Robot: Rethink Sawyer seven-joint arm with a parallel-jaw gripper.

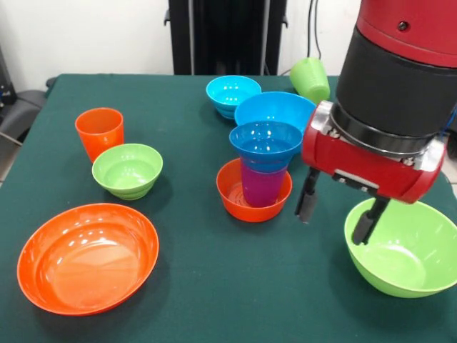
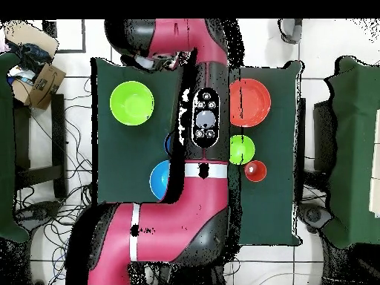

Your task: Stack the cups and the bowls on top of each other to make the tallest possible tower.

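The tower (image 1: 258,171) stands at the centre of the front view on the green bench (image 1: 193,286): a small orange bowl (image 1: 253,193) at the base, a purple cup (image 1: 261,184) upright in it, and a dark blue bowl (image 1: 265,144) seated on the cup's rim. The claw (image 1: 341,212) hangs at right of the frame, its two fingers spread and holding nothing, one finger over the rim of the large lime green bowl (image 1: 403,246).

Loose pieces lie about: a large orange bowl (image 1: 87,257) at lower left, a small green bowl (image 1: 128,169) and an orange cup (image 1: 99,133) at left, two light blue bowls (image 1: 275,111) behind the tower, and a green cup (image 1: 310,78) tipped over at upper right.

These pieces look light, stiff and glossy, so likely slippery; a pinch across a thin rim seems the surest hold. The tower, narrow in the middle and wide above, would probably topple at a nudge.
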